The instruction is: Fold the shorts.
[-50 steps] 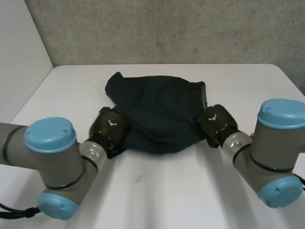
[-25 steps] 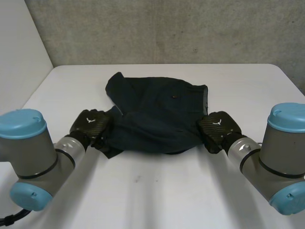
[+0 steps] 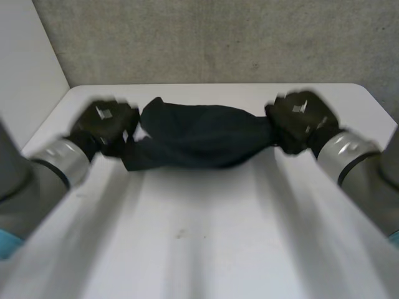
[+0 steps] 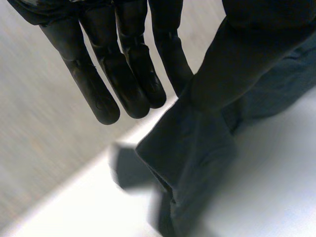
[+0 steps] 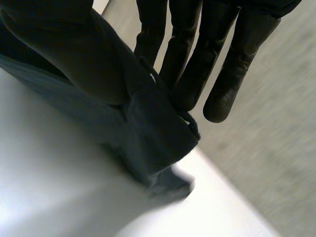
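The dark navy shorts point(image 3: 199, 137) hang bunched in a band between my two hands, above the far half of the white table point(image 3: 199, 249). My left hand point(image 3: 103, 121) grips their left end and my right hand point(image 3: 302, 118) their right end. In the left wrist view, the thumb pinches the shorts point(image 4: 192, 163) against the straight fingers point(image 4: 128, 74), and a flap hangs below the grip. Seen from the right wrist, the shorts point(image 5: 148, 138) are likewise pinched between the thumb and the straight fingers point(image 5: 217, 59).
A grey wall point(image 3: 218, 37) rises behind the table's far edge, and a white wall point(image 3: 25, 68) stands at the left. The near half of the table lies bare between my two forearms.
Both hands have risen, lifting the shorts' near edge off the table. The left hand closed on the cloth during this.
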Robot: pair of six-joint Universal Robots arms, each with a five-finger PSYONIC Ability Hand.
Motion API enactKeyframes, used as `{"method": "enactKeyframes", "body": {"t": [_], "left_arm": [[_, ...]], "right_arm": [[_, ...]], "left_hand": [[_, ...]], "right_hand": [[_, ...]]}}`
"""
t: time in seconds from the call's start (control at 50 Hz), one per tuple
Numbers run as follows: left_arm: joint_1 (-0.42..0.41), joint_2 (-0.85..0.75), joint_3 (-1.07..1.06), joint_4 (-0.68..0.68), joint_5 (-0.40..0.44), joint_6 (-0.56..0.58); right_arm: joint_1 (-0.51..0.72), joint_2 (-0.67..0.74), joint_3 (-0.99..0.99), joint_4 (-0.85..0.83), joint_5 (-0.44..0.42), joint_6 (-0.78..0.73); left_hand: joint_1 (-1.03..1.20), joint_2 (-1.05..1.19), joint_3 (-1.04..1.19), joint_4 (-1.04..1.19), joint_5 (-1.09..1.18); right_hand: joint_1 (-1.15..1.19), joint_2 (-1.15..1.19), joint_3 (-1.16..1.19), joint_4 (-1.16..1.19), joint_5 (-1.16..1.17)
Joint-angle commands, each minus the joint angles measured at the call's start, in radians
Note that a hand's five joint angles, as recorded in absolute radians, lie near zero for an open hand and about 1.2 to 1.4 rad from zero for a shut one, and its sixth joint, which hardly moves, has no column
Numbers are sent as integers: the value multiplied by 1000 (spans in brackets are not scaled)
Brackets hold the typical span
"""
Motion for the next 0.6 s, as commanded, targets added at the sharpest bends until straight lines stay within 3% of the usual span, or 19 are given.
{"method": "enactKeyframes", "body": {"t": [0.02,0.16,0.3,0.42,0.6], "left_arm": [[15,386,172,-5,-81,2],[12,503,344,-63,-102,-1],[9,478,362,-103,-99,-25],[11,304,295,-100,-91,-36],[6,-61,303,-90,-93,-22]], "right_arm": [[0,-171,-184,79,-3,-1],[0,-248,-391,203,-3,4],[1,-257,-476,291,-1,2],[-2,-214,-442,325,-1,2],[12,49,-393,309,2,-10]], "left_hand": [[251,201,207,198,257],[251,201,207,198,257],[251,201,207,198,257],[251,201,207,198,257],[251,201,207,198,257]], "right_hand": [[416,219,185,208,237],[416,219,185,208,237],[416,219,185,208,237],[416,219,185,208,237],[416,219,185,208,237]]}}
